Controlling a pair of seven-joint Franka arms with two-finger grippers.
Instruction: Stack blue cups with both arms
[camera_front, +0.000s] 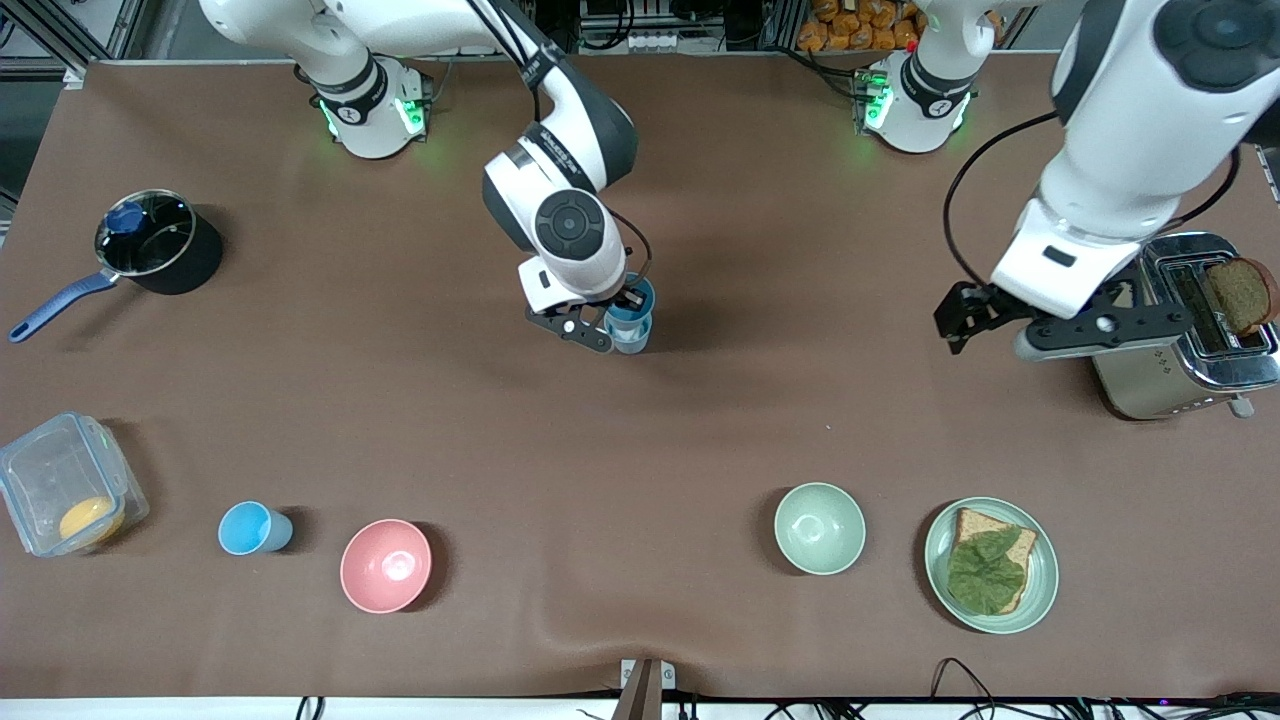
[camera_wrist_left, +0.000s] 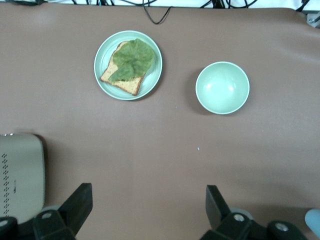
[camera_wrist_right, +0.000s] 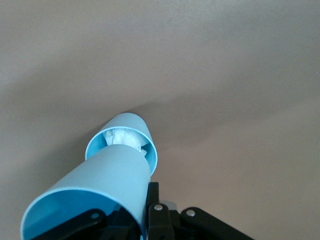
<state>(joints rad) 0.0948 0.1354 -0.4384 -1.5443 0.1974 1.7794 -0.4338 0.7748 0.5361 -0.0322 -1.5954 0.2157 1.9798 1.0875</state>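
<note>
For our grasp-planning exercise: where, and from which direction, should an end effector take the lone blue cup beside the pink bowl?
Probably from above, pinching the rim wall, one finger inside: the cup stands upright, mouth open, with the pink bowl close beside. The left end effector, open by the toaster, is free; the right end effector holds another cup.

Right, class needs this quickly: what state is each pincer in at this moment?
Left pincer: open, holding nothing, up beside the toaster.
Right pincer: closed on a blue cup, over a second blue cup mid-table.
</note>
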